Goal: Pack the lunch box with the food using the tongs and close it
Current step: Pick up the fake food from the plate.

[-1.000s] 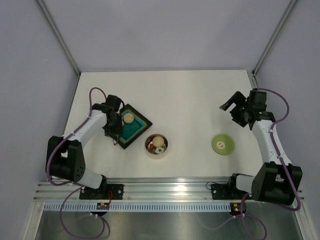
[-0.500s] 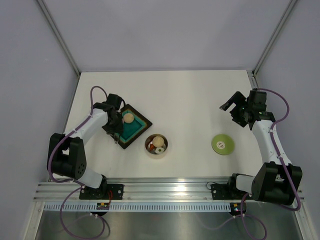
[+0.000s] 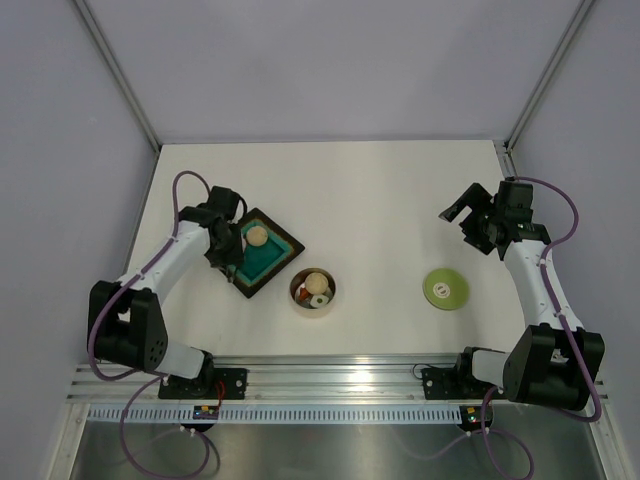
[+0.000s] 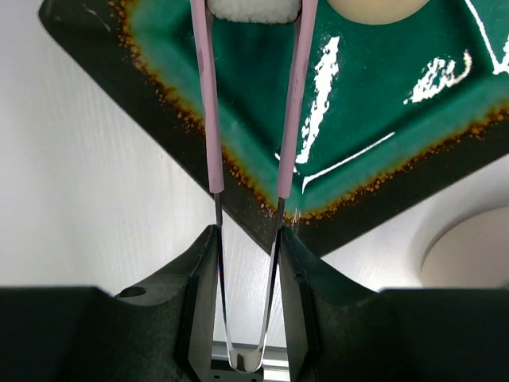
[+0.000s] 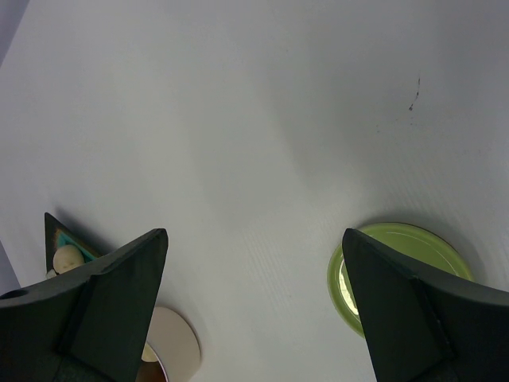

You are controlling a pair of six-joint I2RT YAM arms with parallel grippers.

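The white, soft-looking food piece (image 4: 253, 9) lies in the square dark tray with a teal glazed floor (image 4: 382, 103), right between the 2 tips of the thin pale-pink V-shaped tongs (image 4: 209, 103). The tips touch or nearly touch it on both sides. It sits at the edge of the left wrist view, so I cannot tell whether it is pinched firmly.

It looks light and a little spongy. A squeeze across its flat sides should hold it, though too much could pop it out onto the glossy glaze.

The tongs are thin and springy. The left gripper (image 4: 246, 239) clamps their bare steel legs close to the bend, its fingers partly closed and pressing the 2 arms toward each other. The tray's raised rim passes under the tongs, so a lift must clear it.

Just right of the tips rests a round beige ball (image 4: 374, 8), smooth and likely to roll if nudged. Right of the gripper, back from the tips, stands the small cream-white lunch box (image 3: 331, 291), with several pieces already inside.

Well apart to the right, the flat lime-green lid (image 3: 445, 288) lies on the white table (image 3: 380, 200), near the right gripper (image 5: 253, 239), which hangs wide open and empty.
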